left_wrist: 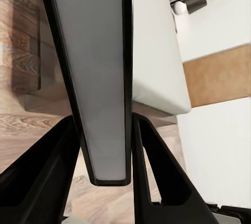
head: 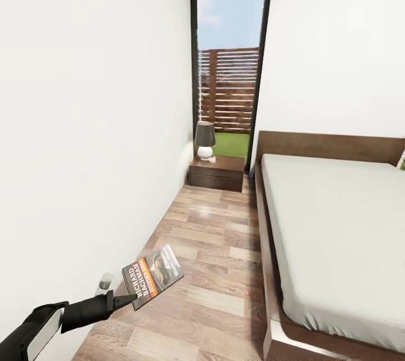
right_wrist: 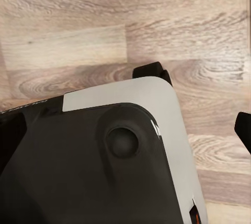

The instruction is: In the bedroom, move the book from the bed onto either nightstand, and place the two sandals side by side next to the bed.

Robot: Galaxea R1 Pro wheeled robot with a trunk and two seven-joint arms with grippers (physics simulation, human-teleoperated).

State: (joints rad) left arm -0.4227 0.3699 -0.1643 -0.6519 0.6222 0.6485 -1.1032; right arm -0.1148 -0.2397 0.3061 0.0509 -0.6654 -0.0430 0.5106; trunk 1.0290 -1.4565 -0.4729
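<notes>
Dark paperback book (head: 153, 275) pinched in my left pincer (head: 128, 298), raised for carrying to far nightstand (head: 217, 172); right pincer: can't tell.

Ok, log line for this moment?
left tool: shut on book | nightstand: ahead, by window, lamp on top | bed: right

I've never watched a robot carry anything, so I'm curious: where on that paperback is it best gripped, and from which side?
By one edge, coming in flat from the side. The book is thin and broad, so the fingers close across its thickness, one on each cover. The left gripper holds it that way, pinching its near corner above the floor; in the left wrist view the book runs straight out between the fingers.
</notes>
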